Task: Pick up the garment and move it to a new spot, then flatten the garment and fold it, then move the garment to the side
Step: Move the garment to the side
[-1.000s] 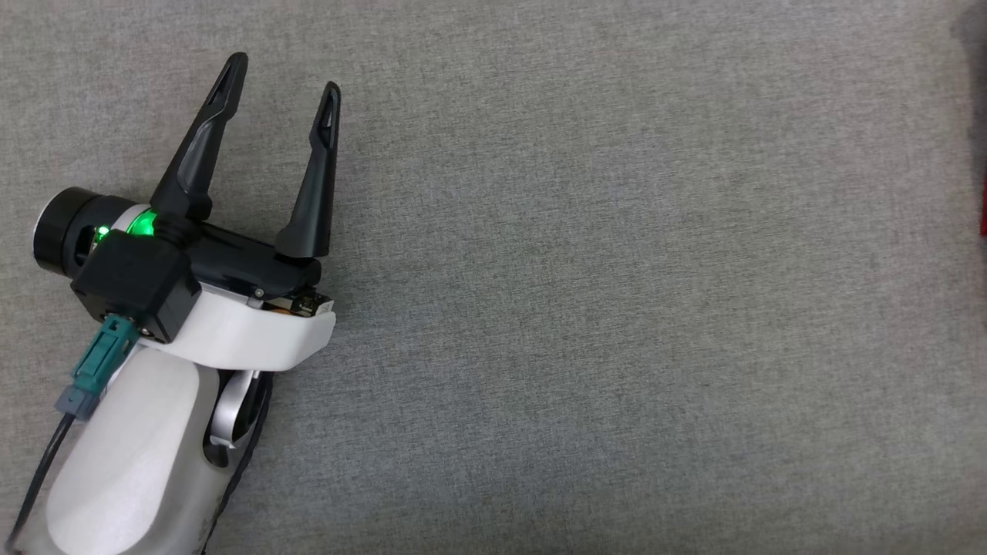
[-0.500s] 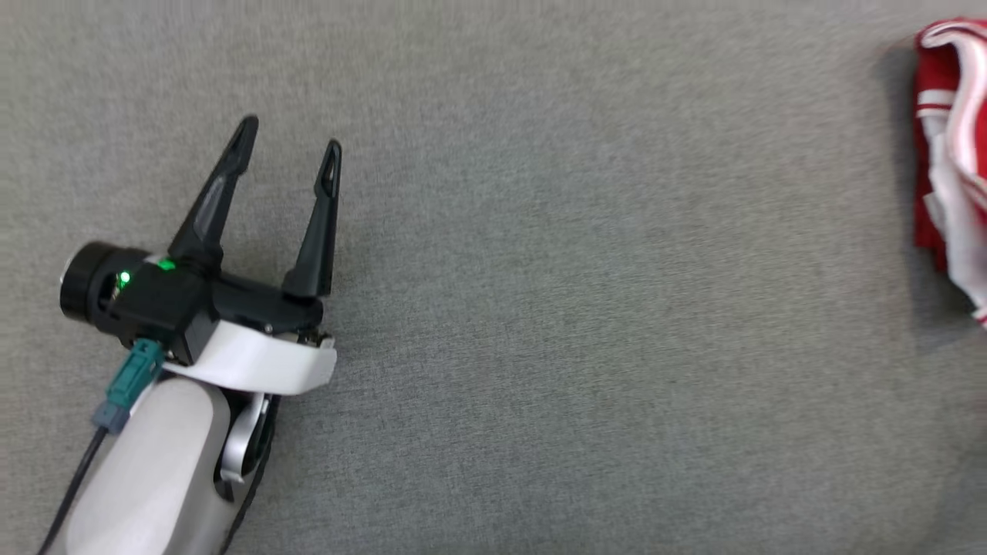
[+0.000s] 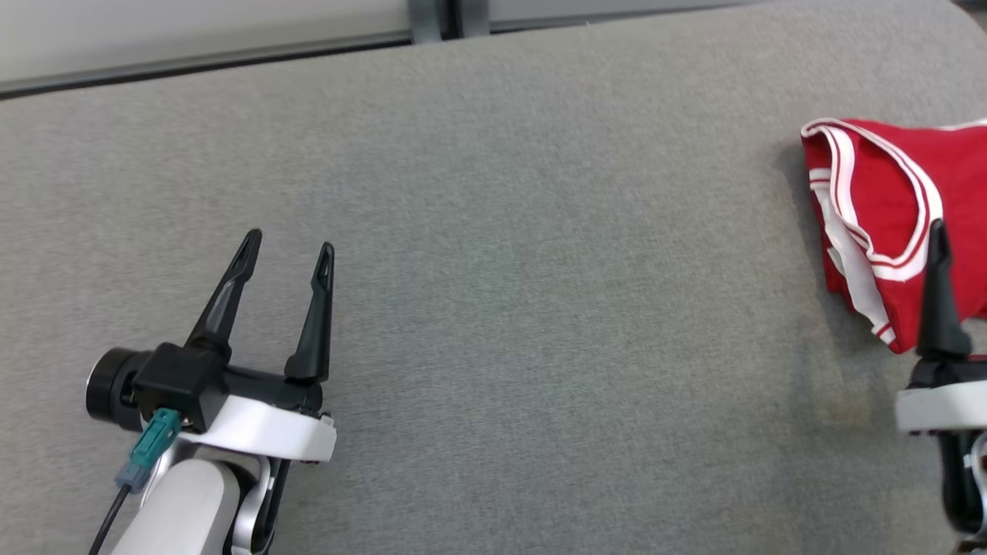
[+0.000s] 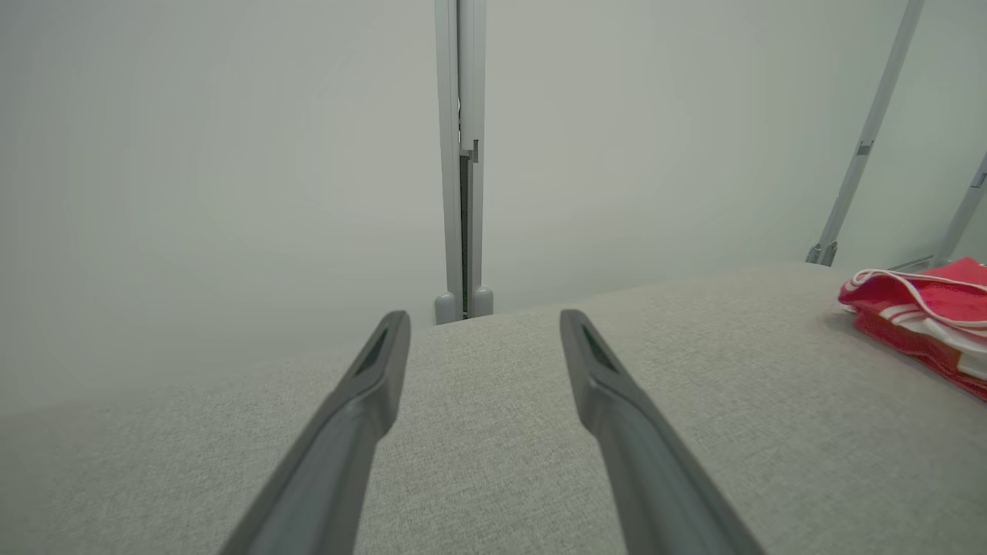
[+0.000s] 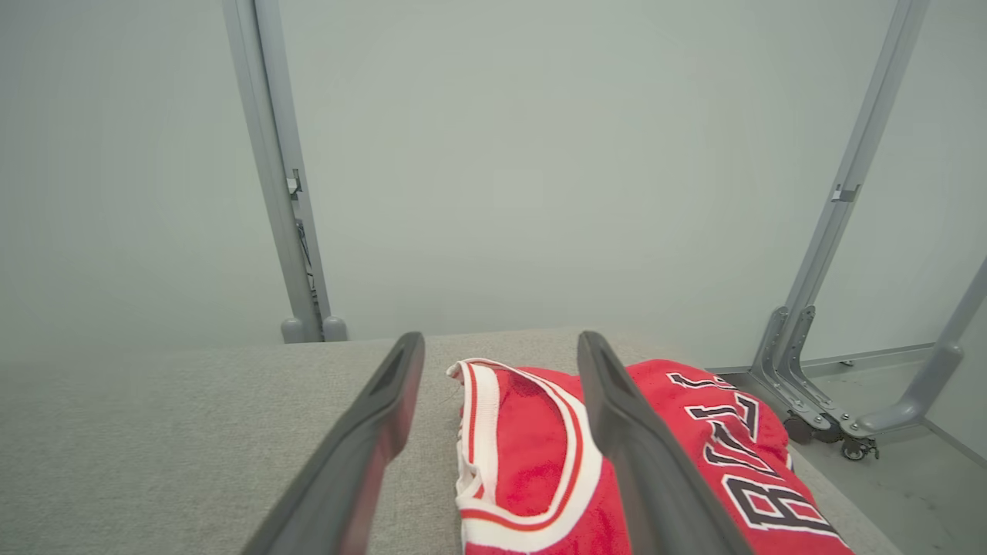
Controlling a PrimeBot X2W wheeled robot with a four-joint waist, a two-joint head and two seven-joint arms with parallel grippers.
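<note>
Since the folded red garment [image 3: 871, 208] lies ungripped at the right side of the tabletop [image 3: 540, 308], the right gripper [image 5: 500, 354] hangs close over it, fingers spread; the left gripper [image 3: 289, 254], fingers likewise spread, waits well apart.

Garment [image 3: 871, 200]: bright red. Edges banded white, with a thin red stripe running inside the band. Lettering [image 5: 740, 462] across the red: black block characters outlined white.

Desk [image 3: 540, 270]: mid-grey woven cloth with a fine heathered fleck, paler in the wrist views.

Left pincer [image 3: 289, 247]: matte black fingers and black housing, glossy white shell behind. Plug [image 3: 154, 447] at its side is teal with a blue-grey collar and a black cable.

Right pincer [image 5: 500, 343]: same black fingers, white shell.

Wall [image 5: 540, 154]: plain pale grey-green.

Frame posts [image 4: 460, 154]: light grey metal.
</note>
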